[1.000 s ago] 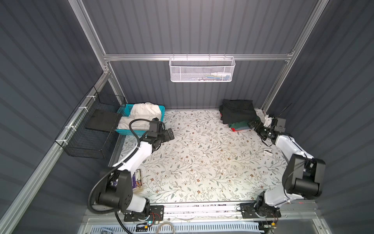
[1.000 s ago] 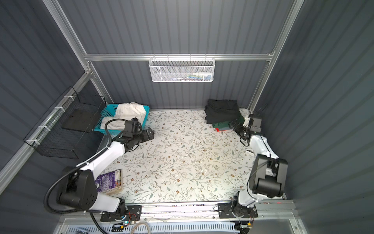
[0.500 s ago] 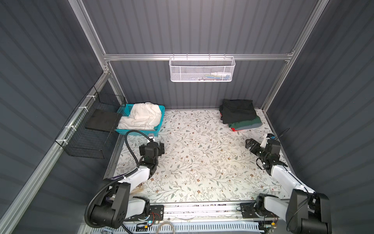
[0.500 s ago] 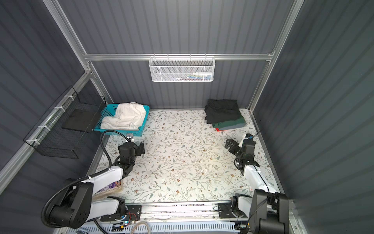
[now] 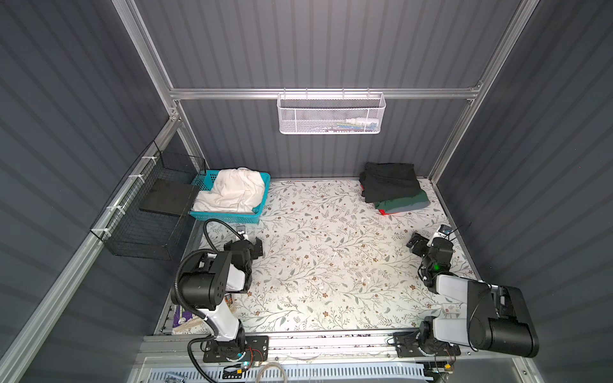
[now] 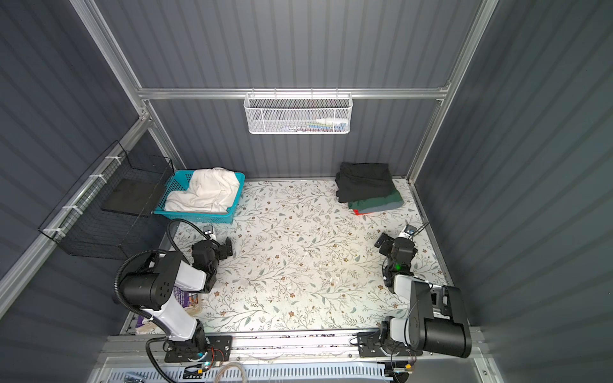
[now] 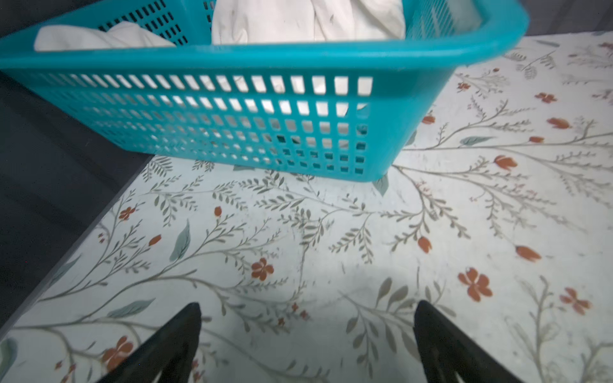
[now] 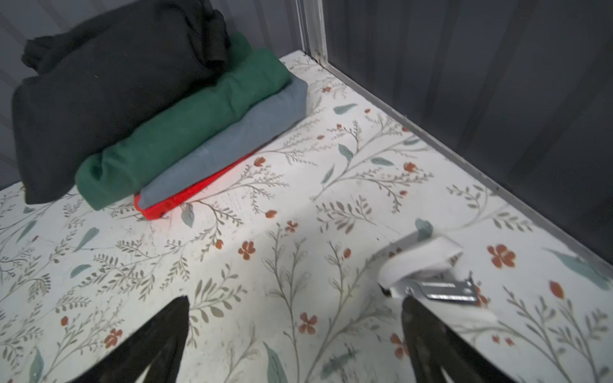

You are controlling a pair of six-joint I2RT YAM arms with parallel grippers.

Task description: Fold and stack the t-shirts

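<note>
Four folded t-shirts lie stacked at the back right corner: black (image 5: 389, 180) on top, then dark green (image 8: 185, 132), grey (image 8: 238, 142) and red (image 8: 185, 199). The stack shows in both top views, black shirt (image 6: 365, 180) uppermost. A crumpled cream-white t-shirt (image 5: 234, 190) (image 6: 207, 192) (image 7: 298, 20) fills the turquoise basket (image 7: 232, 116). My left gripper (image 5: 257, 247) (image 7: 306, 305) hangs open and empty over the mat, a little in front of the basket. My right gripper (image 5: 416, 245) (image 8: 295, 300) is open and empty too, well in front of the stack.
A white strap with a metal clip (image 8: 428, 265) lies on the mat beside one right finger. A white mesh basket (image 5: 331, 114) hangs on the back wall and a black wire basket (image 5: 146, 212) on the left wall. A purple packet (image 5: 182, 320) lies at the front left.
Both arms have drawn back towards the front: the left gripper away from the basket, the right gripper away from the stack. Both stayed open and empty.
</note>
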